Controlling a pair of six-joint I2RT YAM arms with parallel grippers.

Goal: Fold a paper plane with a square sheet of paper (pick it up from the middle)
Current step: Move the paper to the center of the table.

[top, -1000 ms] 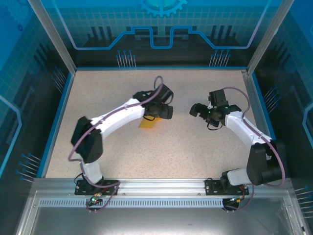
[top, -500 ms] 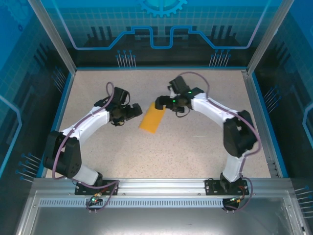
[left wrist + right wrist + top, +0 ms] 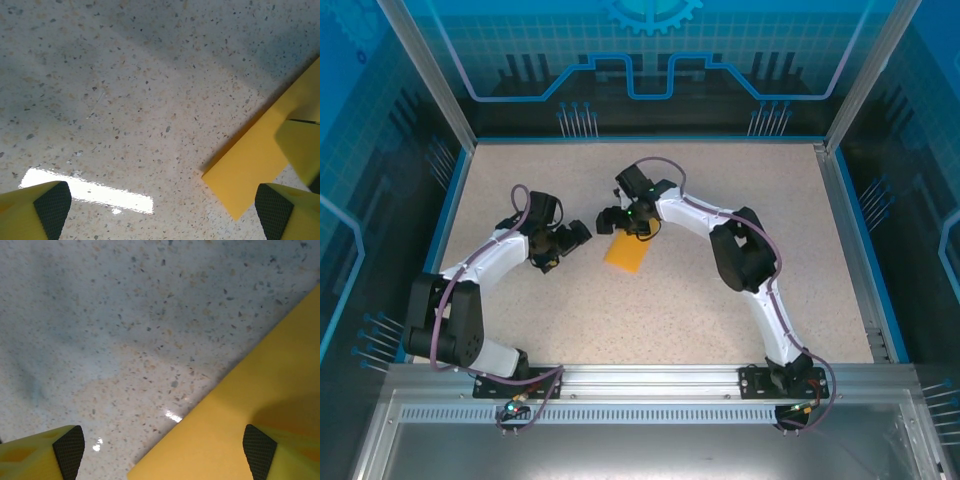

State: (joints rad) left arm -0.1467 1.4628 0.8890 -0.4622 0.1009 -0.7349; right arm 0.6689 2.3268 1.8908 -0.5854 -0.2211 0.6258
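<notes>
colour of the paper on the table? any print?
The paper is plain yellow-orange, no print. Shows best in the right wrist view.

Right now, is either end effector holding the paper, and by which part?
Nothing is held. The paper lies flat on the table. The left end effector is open beside it, and the right end effector is open over its far end.

I have both arms stretched forward and bent inward, so the 2 grippers sit close together, just apart. My left arm (image 3: pixel 490 255) runs low from its elbow on the left, and the left gripper (image 3: pixel 580 233) points right with its fingers spread wide. My right arm (image 3: pixel 692 212) arcs far over to the left; the right gripper (image 3: pixel 609 221) tips downward, its fingers also well apart.
</notes>
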